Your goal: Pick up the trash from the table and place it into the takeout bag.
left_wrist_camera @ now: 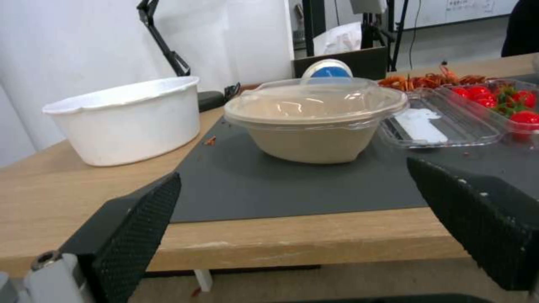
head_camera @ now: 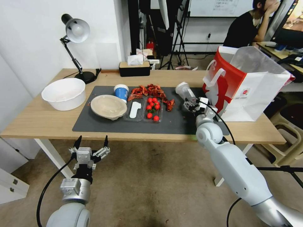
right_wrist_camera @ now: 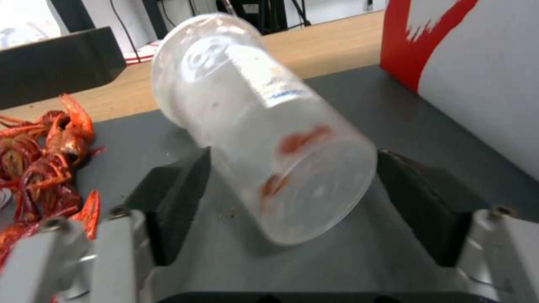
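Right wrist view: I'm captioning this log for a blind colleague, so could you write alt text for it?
The right gripper sits open around a clear plastic cup lying tilted on the dark grey mat, one finger on each side. Red crayfish shells lie beside it on the mat, and the red-and-white takeout bag stands on the other side.

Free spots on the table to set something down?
Bare wood in front of the white tub. Bare mat along its near edge, below the bowl and tomato tray. Crowded: mat's middle, and between the clear cup, right claw and bag.
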`<state>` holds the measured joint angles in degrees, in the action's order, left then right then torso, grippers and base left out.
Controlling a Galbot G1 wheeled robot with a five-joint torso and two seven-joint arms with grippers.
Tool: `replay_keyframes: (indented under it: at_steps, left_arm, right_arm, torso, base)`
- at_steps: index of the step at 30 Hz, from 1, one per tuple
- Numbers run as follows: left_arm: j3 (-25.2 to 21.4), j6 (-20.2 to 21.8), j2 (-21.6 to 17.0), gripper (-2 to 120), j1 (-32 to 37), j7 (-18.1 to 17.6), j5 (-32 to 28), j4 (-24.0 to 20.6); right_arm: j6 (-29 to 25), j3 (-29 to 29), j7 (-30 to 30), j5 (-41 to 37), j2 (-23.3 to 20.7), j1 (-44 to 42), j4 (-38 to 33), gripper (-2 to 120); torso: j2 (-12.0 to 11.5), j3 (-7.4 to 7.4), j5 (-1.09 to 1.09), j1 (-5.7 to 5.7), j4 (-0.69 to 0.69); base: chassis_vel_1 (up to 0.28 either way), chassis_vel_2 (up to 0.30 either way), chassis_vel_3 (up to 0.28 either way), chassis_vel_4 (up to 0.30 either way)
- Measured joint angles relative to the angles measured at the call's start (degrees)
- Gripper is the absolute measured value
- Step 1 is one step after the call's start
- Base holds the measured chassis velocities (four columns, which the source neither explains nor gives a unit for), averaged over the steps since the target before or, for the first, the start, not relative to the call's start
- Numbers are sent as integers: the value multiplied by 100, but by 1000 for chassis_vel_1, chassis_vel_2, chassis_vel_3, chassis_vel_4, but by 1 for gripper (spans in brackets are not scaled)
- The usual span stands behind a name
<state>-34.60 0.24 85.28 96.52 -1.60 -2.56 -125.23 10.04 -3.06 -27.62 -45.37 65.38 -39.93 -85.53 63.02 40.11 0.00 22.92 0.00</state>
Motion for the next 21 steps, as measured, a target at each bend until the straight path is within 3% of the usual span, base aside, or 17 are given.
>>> replay_keyframes:
  at_steps: [8, 21]
  left_arm:
    - [2, -14, 11, 100, -11, -2, 1, 22]
    - [7, -34, 12, 100, -9, -3, 1, 40]
  right_arm:
    - [-13, 109, 19, 39, 62, 12, 83, 53]
    - [-202, 97, 255, 347, 26, -242, -246, 52]
  torso:
    - [0, -1, 0, 0, 0]
    - [1, 0, 4, 0, 0]
  base:
    - [0, 0, 0, 0]
    - [0, 0, 0, 0]
